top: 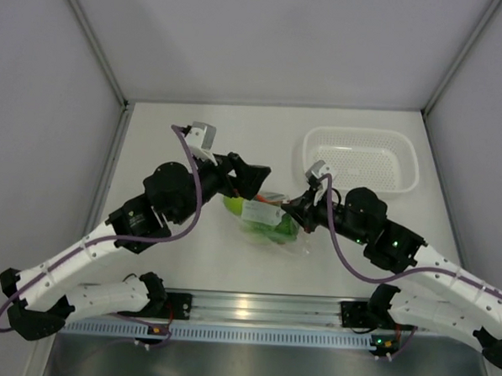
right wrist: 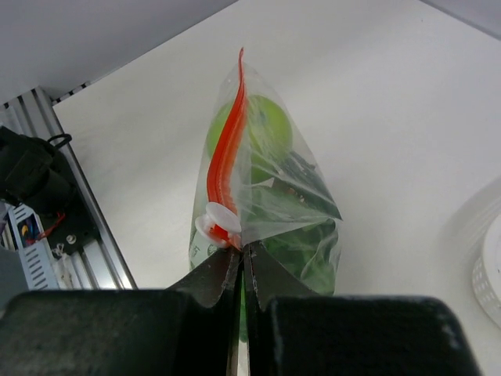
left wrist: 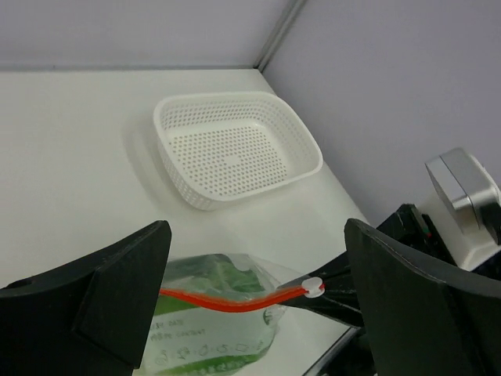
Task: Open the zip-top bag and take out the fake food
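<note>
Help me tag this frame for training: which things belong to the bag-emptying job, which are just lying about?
Job: zip-top bag, lime-green fruit and lettuce inside it, right gripper shut on its zip end, left gripper open.
Lying about: white perforated basket.

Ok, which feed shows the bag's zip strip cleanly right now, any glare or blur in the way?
Right wrist view: the orange-red zip strip of the small clear crinkly plastic bag is sharp and evenly lit; the right gripper pinching it looks soft. Left wrist view: strip sharp, but the open left gripper frames it darkly. Top view: bag tiny; glare on the metal rail.
</note>
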Available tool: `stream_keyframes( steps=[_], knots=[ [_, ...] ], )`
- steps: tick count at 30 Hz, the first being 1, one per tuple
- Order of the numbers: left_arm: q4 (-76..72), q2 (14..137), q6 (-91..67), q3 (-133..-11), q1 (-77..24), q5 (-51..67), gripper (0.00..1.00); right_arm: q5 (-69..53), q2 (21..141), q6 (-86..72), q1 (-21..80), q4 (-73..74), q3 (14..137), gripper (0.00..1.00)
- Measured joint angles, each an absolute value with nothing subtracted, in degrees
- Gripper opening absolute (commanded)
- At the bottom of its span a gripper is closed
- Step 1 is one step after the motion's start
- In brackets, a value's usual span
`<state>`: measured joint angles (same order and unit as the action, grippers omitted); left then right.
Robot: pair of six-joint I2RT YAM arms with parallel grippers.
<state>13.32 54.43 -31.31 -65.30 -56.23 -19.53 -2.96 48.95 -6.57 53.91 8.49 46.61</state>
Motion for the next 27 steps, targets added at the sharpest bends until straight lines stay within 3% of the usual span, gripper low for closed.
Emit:
stream_keyframes(
  steps=[8, 14, 19, 27],
  knots=[
    [5.8, 53.5, -8.1, -60.2, -52.9, 6.4, 0.98, -3.1, 43.8, -6.5, 53.9, 12.7, 46.6, 0.00],
    [2.9, 53.9, 3.7, -58.0, -52.9, 24.3, 0.91, -3.1, 41.4, -6.2, 53.9, 14.5, 46.6, 0.00],
    [0.4, 57.2, 8.1, -58.4, -52.9, 31.8, 0.70, -3.1, 41.3, -6.1, 53.9, 15.1, 46.6, 0.00],
    [0.1, 61.6, 11.3, -58.7, -52.9, 33.9, 0.54, -3.9, 40.8, -6.1, 53.9, 15.9, 46.6, 0.00]
  ],
)
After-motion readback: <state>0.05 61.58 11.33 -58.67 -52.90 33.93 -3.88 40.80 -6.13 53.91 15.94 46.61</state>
